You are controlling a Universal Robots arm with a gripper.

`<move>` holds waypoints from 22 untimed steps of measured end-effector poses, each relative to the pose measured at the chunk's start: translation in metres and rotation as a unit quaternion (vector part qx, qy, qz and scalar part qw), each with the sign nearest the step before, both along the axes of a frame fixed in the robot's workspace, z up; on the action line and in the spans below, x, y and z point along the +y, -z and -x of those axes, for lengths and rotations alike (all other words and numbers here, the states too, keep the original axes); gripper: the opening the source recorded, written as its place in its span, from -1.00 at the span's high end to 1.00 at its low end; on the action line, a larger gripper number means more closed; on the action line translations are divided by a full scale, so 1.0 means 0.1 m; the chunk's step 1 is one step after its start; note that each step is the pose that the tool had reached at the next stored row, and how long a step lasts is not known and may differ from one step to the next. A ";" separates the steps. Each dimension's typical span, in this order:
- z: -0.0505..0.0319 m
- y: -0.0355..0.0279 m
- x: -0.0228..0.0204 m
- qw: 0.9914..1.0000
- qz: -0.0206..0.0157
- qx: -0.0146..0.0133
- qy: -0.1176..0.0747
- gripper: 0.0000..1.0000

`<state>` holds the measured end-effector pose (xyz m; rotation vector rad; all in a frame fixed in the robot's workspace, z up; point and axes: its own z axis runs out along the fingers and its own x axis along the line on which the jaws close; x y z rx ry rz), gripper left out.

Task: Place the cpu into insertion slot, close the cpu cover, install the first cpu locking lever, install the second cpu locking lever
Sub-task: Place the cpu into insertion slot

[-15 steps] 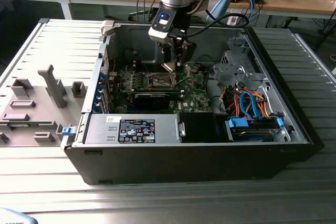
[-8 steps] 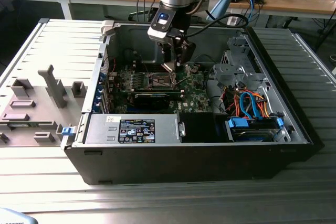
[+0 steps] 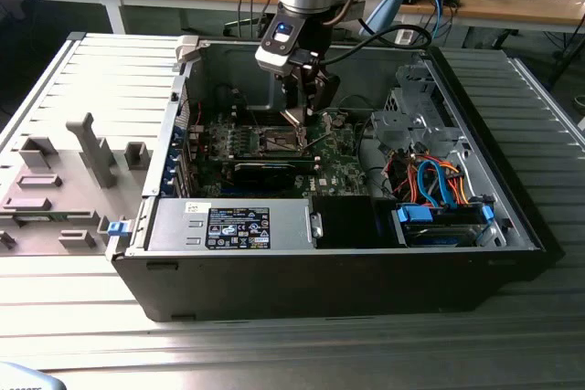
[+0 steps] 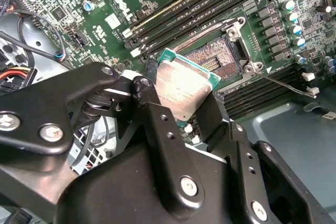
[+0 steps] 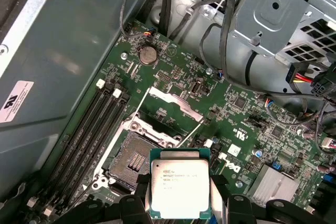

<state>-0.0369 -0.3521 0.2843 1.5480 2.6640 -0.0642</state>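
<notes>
My gripper point(image 4: 181, 98) is shut on the cpu point(image 4: 184, 85), a flat square chip with a dull silver top, pinched by two opposite edges. In both wrist views the chip hangs tilted a little above the green board, beside the insertion slot point(image 5: 132, 159) and partly over its near rim. The slot point(image 4: 215, 59) lies bare, its contact field showing. Behind it the cpu cover point(image 5: 176, 103) stands swung up and open. Thin wire levers point(image 5: 191, 128) are raised at the socket's sides. In the exterior view the gripper point(image 3: 297, 114) hovers inside the open computer case over the board.
Long memory slots point(image 5: 92, 129) run alongside the socket. A black card point(image 3: 265, 171) lies across the board. A drive cage point(image 3: 411, 111) with coloured cables point(image 3: 434, 184) fills the exterior view's right. The case wall point(image 5: 63, 51) rises close by. Grey fixtures point(image 3: 82, 152) sit outside.
</notes>
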 end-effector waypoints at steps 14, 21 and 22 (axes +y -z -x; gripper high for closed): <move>0.000 0.003 0.000 1.000 0.000 0.000 0.025 -0.08; 0.000 0.004 0.000 0.999 0.000 0.000 0.036 -0.08; 0.000 0.005 0.000 0.999 0.000 0.000 0.037 -0.08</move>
